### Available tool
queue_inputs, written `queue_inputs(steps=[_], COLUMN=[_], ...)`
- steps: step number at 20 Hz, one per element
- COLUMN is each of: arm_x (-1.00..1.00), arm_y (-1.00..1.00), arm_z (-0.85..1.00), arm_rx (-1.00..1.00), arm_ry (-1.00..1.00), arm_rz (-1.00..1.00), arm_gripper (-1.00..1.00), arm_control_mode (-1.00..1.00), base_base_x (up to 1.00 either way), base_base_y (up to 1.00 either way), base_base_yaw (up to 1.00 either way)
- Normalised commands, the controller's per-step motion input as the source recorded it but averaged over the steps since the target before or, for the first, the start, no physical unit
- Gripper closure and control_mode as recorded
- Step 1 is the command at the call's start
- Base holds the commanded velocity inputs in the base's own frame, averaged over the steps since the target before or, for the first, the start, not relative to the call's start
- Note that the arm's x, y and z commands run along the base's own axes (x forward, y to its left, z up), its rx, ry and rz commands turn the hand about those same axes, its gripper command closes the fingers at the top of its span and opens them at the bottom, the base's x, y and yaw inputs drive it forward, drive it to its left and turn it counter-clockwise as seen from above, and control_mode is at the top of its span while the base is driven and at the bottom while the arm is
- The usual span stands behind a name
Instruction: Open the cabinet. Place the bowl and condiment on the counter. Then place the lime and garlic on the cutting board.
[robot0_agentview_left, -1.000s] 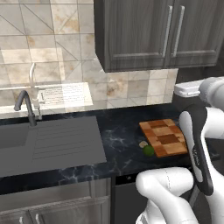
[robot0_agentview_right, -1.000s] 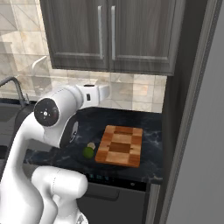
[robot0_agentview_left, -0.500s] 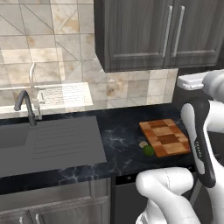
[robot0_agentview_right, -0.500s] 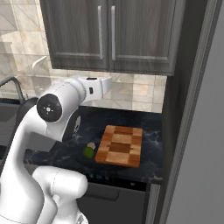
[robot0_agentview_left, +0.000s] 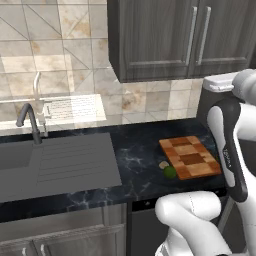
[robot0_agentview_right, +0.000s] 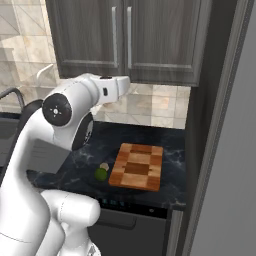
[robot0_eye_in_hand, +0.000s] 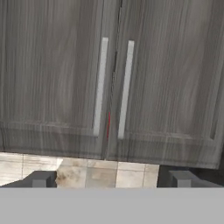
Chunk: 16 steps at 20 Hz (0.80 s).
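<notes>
Jaws (robot0_eye_in_hand: 112, 181) gaping wide, gripping nothing, facing the closed cabinet (robot0_eye_in_hand: 57, 78) just below its two handles (robot0_eye_in_hand: 100, 85), lime (robot0_agentview_left: 170, 172) and garlic (robot0_agentview_left: 163, 164) lying on the worktop (robot0_agentview_left: 140, 155) beside the cutting board (robot0_agentview_left: 190, 156)

I've got the cabinet (robot0_agentview_left: 165, 37) on the wall above the counter (robot0_agentview_left: 140, 155), both doors closed, their two handles (robot0_eye_in_hand: 100, 85) side by side at the centre seam. Cutting board (robot0_agentview_left: 190, 157) lies flat on the counter below it, toward the right end; lime (robot0_agentview_left: 170, 172) and garlic (robot0_agentview_left: 163, 164) sit on the counter just off the board's left front corner, garlic just behind the lime. Sink (robot0_agentview_left: 55, 162) and faucet (robot0_agentview_left: 30, 122) are well off to the left.
</notes>
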Motion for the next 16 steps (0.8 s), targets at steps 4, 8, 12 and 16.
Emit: queue_inputs(steps=[4, 8, 12, 16], arm_x=[0.15, 0.19, 0.09, 0.05], arm_y=[-0.02, -0.02, -0.22, -0.36], arm_z=[0.22, 0.17, 0.06, -0.04], arm_rx=[0.0, 0.0, 0.0, 0.02], arm_ry=[0.0, 0.0, 0.0, -0.02], arm_rz=[0.0, 0.0, 0.0, 0.01], arm_gripper=[-1.0, -1.0, -1.0, -1.0], arm_control_mode=[-1.0, -1.0, -1.0, -1.0], base_base_x=[0.0, 0.0, 0.0, 0.0], base_base_y=[0.0, 0.0, 0.0, 0.0], base_base_yaw=[0.0, 0.0, 0.0, 0.0])
